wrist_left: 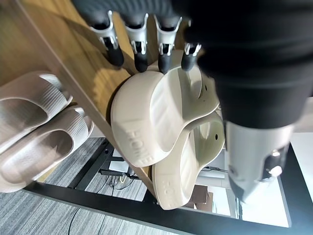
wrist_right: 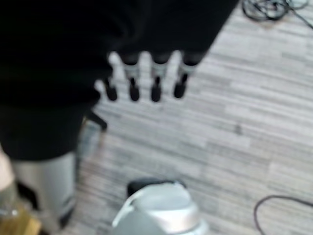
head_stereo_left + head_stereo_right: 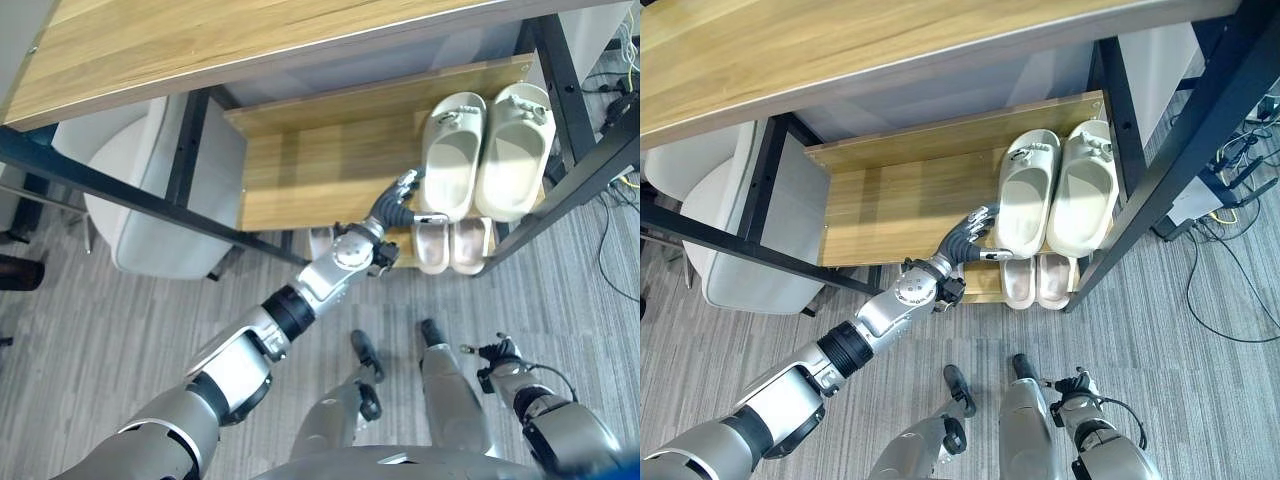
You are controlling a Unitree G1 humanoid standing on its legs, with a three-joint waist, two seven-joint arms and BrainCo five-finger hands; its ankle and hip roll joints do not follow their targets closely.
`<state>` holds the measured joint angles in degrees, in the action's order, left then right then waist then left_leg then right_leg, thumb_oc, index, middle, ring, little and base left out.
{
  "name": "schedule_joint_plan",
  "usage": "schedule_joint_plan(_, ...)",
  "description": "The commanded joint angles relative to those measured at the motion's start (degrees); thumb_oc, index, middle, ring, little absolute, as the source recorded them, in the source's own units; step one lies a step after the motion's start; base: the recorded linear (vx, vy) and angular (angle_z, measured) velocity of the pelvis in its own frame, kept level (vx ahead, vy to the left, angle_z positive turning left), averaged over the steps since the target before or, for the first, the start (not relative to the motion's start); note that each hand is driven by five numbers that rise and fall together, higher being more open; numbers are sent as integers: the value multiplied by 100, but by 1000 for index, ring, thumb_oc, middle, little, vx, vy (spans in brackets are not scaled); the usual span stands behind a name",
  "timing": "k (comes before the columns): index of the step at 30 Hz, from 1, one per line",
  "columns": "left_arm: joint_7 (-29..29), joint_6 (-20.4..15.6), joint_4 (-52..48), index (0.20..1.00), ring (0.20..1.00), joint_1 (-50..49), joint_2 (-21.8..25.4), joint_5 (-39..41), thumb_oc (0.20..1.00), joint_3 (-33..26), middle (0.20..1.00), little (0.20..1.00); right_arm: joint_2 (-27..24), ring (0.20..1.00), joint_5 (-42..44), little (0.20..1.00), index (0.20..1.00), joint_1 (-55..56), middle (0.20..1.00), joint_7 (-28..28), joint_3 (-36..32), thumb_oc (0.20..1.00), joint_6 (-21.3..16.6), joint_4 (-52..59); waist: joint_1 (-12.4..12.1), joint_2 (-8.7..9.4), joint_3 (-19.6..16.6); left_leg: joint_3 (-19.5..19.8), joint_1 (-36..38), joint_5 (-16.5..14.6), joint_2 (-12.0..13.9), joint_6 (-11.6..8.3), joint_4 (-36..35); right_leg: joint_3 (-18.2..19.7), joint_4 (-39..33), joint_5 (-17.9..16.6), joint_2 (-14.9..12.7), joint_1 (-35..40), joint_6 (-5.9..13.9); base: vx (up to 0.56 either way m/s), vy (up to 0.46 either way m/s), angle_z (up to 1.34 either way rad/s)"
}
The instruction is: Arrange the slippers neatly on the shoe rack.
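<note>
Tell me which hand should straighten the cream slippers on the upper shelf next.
Left. The left hand is already at the nearer cream slipper on the shelf, fingers extended beside it. The right hand hangs low over the floor, well away from the rack.

Lower pair of slippers (image 3: 452,245): toes hidden under the middle shelf (image 3: 320,160), only the heels showing.
Cream slippers (image 3: 1050,190): the heel of the left 1 is partly covered by the left hand (image 3: 975,228); actual contact cannot be told.
Right hand (image 2: 142,81): blurred, fingertips dark against the floor (image 2: 244,127).
Top board (image 3: 200,40): cut off by the frame edge.
White chair (image 3: 150,190): partly behind the rack's black frame (image 3: 130,185).
</note>
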<state>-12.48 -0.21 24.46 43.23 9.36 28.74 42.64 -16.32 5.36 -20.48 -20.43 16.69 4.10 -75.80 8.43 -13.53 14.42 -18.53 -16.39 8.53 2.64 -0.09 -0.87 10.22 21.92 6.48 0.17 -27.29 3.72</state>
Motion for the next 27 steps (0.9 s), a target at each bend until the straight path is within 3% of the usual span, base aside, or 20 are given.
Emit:
schedule_joint_plan(1, -8, -197, 360, 1000, 1000, 355, -442, 34, 1000, -215, 1000, 1000, -117, 1000, 101, 1000, 1000, -102, 1000, -70, 385, 1000, 65, -28, 50, -119, 18, 763, -180, -374, 125, -237, 338, -342, -468, -413, -190, 24, 117, 0, 0, 0)
schedule_joint_plan(11, -284, -32, 1340, 1000, 1000, 465, -360, -1062, 1000, -746, 1000, 1000, -152, 1000, 205, 1000, 1000, -74, 1000, 4, 269, 1000, 9, -147, -22, -33, -45, 815, -136, -375, 140, -246, 347, -385, -512, -389, -195, 130, 107, 1, -4, 0)
schedule_joint_plan(12, -460, 6, 1772, 1000, 1000, 480, -258, -1411, 1000, -1052, 1000, 1000, -131, 1000, 225, 1000, 1000, -56, 1000, 46, 257, 1000, -30, -182, -69, 17, -79, 859, -101, -375, 156, -255, 363, -415, -510, -364, -196, 193, 98, 8, -38, 2)
schedule_joint_plan(18, -863, 50, 2206, 1000, 1000, 285, 249, -2047, 1000, -1585, 1000, 1000, -121, 1000, 18, 1000, 1000, -31, 1000, 158, 399, 1000, -110, -52, -228, 191, -140, 956, 49, -382, 176, -284, 350, -525, -611, -324, -211, 457, 89, 19, -19, 3)
schedule_joint_plan(22, -839, -27, 2068, 1000, 1000, -12, 454, -1835, 1000, -1842, 1000, 1000, -178, 1000, 6, 1000, 1000, -67, 1000, 178, 352, 1000, -94, 20, -323, 286, -212, 977, 178, -367, 197, -302, 304, -591, -721, -351, -211, 644, 94, 39, -11, 11)
schedule_joint_plan(27, -451, -169, 697, 1000, 1000, -972, 990, -1541, 1000, -2219, 1000, 1000, -97, 1000, -190, 1000, 1000, 194, 1000, 282, 252, 1000, -78, 266, -492, 444, -374, 1043, 402, -349, 158, -317, 165, -750, -999, -390, -264, 1008, 133, 82, 1, 14)
